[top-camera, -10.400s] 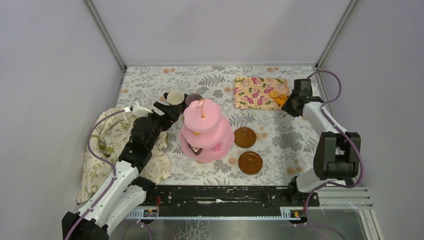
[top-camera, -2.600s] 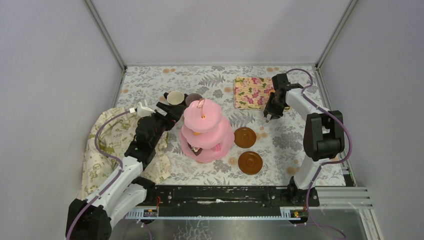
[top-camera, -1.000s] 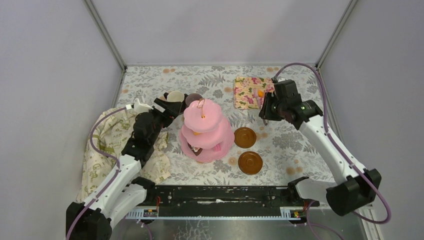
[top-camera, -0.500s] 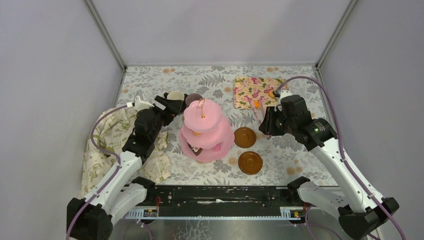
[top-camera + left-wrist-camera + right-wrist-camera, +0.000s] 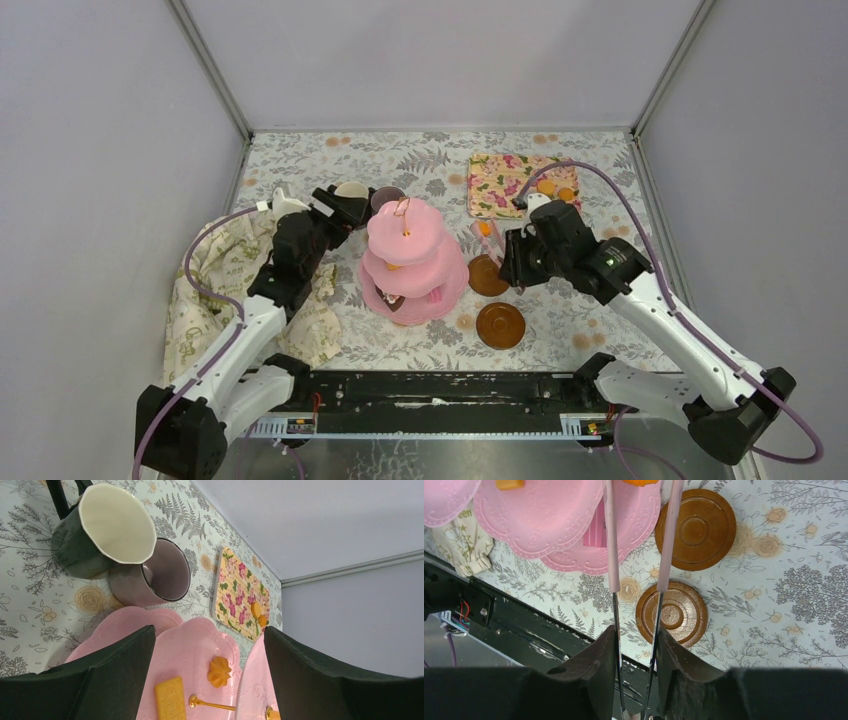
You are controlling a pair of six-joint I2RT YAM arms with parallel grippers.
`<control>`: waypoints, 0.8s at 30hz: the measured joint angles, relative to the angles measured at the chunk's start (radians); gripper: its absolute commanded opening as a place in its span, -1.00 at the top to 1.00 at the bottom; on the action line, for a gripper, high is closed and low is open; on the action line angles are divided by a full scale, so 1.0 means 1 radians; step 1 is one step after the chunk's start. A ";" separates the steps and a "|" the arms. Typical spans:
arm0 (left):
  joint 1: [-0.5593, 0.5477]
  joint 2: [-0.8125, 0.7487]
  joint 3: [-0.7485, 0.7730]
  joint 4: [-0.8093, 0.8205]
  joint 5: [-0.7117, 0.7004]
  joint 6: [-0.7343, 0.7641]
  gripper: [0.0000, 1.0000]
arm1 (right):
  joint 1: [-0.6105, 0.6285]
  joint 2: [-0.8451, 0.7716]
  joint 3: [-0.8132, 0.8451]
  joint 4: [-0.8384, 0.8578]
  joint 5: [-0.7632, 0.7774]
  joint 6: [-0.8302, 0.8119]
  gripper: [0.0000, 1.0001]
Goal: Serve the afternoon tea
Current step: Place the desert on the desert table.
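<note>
Right gripper (image 5: 636,641) clamped on the thin metal shanks of the pink-armed metal tongs (image 5: 610,540); tong arms run out ahead of the jaws, tips pinched on a small round orange sweet (image 5: 640,482) at the top edge of the right wrist view; sweet only partly in frame, so grip quality can't be judged. From overhead the sweet (image 5: 484,228) hangs between the rectangular floral-patterned tray (image 5: 505,180) and the pink three-tier cake stand (image 5: 420,270), off the table, not yet over a tier. Under the tongs: two round brown wooden saucers, one (image 5: 702,528) just beside the stand's bottom tier, one (image 5: 671,615) nearer the arm bases; both bare. Two more orange sweets (image 5: 555,190) on the tray.

Left gripper (image 5: 207,647) wide open, holding nothing; hovers behind the stand, near the dark mug with cream inside (image 5: 112,525) and the dark mug with purplish inside (image 5: 160,577); mugs touching each other, upright on the table, not on saucers. An orange swirl sweet (image 5: 219,671) and a yellow biscuit (image 5: 169,697) already sit on a tier.

Risks, as judgement: double hold (jaws on tongs, tongs on sweet), so any slackening or jolt drops the sweet on the table or a saucer; long tongs could swivel in the jaws; tips coming in low may clip a tier rim or the gold loop handle (image 5: 402,207) and rock the stand; the left arm is close enough to nudge a mug.
</note>
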 measured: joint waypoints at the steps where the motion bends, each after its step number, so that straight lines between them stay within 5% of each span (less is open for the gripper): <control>1: 0.000 0.003 0.003 0.000 0.000 0.000 -0.73 | 0.012 0.007 0.000 0.000 0.005 0.001 0.84; 24: 0.000 0.051 0.010 0.005 0.000 0.002 -0.73 | 0.388 0.122 0.034 0.000 0.158 0.095 0.86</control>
